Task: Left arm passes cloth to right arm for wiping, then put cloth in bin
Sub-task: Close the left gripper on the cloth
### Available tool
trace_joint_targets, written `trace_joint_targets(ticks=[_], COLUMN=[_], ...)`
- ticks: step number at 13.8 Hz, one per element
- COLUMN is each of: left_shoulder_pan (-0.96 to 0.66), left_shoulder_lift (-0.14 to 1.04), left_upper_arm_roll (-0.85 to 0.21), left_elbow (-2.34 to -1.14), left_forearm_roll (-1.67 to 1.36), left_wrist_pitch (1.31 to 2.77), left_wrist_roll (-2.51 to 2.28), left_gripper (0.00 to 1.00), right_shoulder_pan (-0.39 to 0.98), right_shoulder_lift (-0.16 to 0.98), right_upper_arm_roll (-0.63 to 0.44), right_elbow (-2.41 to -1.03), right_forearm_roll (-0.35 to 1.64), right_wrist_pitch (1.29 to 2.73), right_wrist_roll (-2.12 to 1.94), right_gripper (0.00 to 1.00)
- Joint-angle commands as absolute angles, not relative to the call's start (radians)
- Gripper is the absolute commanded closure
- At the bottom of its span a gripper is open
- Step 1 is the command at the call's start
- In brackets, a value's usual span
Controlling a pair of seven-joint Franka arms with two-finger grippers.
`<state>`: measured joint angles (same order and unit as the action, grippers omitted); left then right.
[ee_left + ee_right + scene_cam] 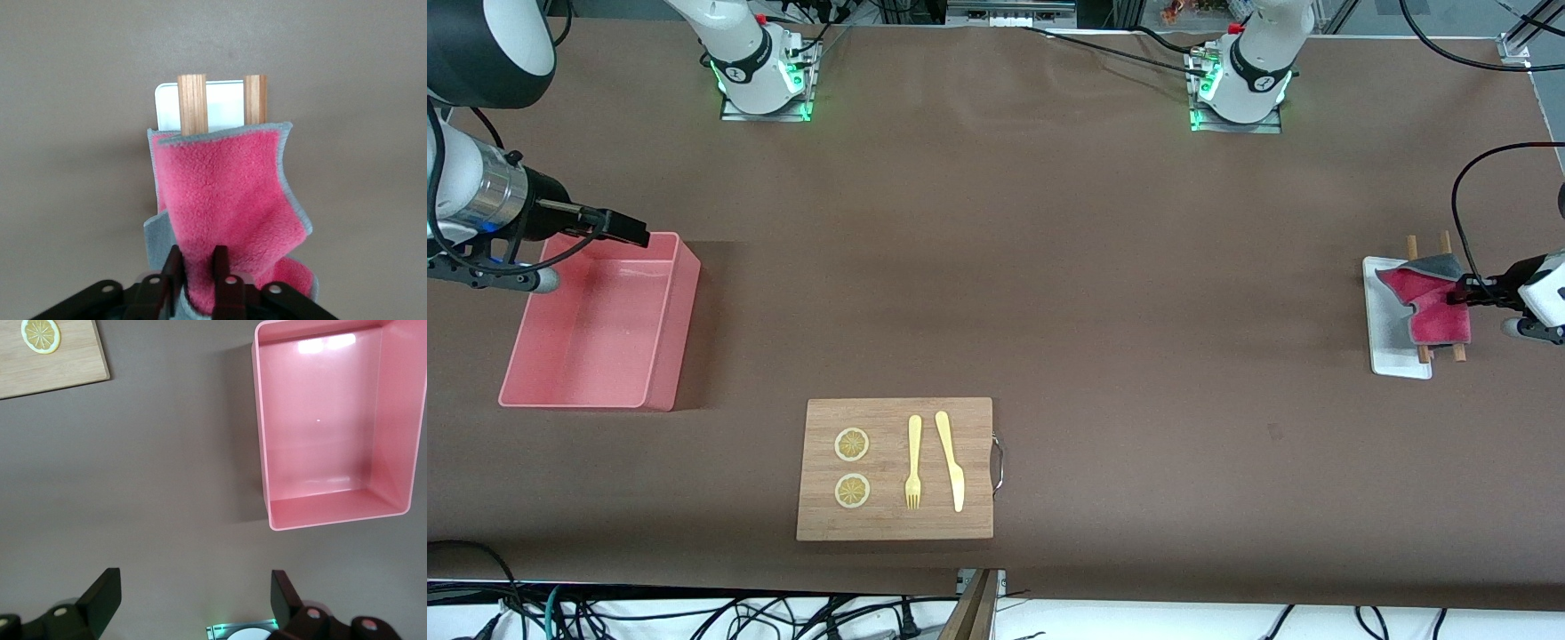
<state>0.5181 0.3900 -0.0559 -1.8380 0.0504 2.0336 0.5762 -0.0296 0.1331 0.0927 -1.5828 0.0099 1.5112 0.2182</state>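
From the front I see my left gripper (1458,293) at the left arm's end of the table, part open around the edge of the cloth (1427,302). The cloth lies pink side up over two wooden sticks (1421,354) on a small white tray (1385,342), with a grey corner folded over. My right gripper (627,229) hangs over the rim of the pink bin (667,347) at the right arm's end, and that arm waits. The board (895,468) with a fork (913,462), a knife (951,458) and two lemon slices (852,444) sits between them, nearer the camera. From the left wrist I see the fingers (219,270) a little apart over the cloth (227,200), and the sticks (192,103) and tray (223,107) poke out past it. From the right wrist I see the fingers (100,597) spread wide with nothing in them, the bin (263,460) with nothing inside, and a corner of the board (60,367). I think I am at the very first step, picking up the cloth. Next I think I must lift it free of the sticks without dragging them, then carry it toward the middle so my right gripper can come and take it.
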Motion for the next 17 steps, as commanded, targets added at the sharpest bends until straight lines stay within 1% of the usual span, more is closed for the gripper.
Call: trace_joint_targets(ticks=[1,3,5,6,7,13,17], left_shoulder_pan=[0.532,0.532,0.534,0.538,0.538,0.540,0.546], left_shoulder_lift=[0.399,0.399,0.399,0.397,0.399,0.399,0.402], left_upper_arm_roll=[-0.066,-0.066,-0.066,-0.066,-0.066,-0.067,-0.067], left_elbow=[-1.813,-1.812,-1.812,-1.812,-1.801,-1.795,-1.795], left_forearm_roll=[0.029,0.029,0.029,0.029,0.029,0.028,0.025], left_wrist_pitch=[2.005,2.003,2.002,1.996,1.990,1.988,1.988], left_wrist_roll=[0.598,0.598,0.600,0.603,0.612,0.618,0.620], left_gripper=[0.56,0.59,0.69,0.76,0.79,0.79,0.99], right_shoulder_pan=[-0.020,-0.015,-0.014,-0.014,-0.014,-0.014,-0.014], right_shoulder_lift=[0.138,0.138,0.138,0.138,0.138,0.141,0.141], right_upper_arm_roll=[0.097,0.095,0.097,0.097,0.097,0.097,0.097], right_elbow=[-1.566,-1.566,-1.566,-1.566,-1.566,-1.566,-1.566], right_forearm_roll=[0.026,0.026,0.026,0.026,0.026,0.026,0.026], right_wrist_pitch=[1.496,1.496,1.496,1.496,1.497,1.497,1.497], right_wrist_roll=[0.255,0.259,0.282,0.282,0.282,0.282,0.282], right_gripper=[0.01,0.01,0.01,0.01,0.01,0.01,0.01])
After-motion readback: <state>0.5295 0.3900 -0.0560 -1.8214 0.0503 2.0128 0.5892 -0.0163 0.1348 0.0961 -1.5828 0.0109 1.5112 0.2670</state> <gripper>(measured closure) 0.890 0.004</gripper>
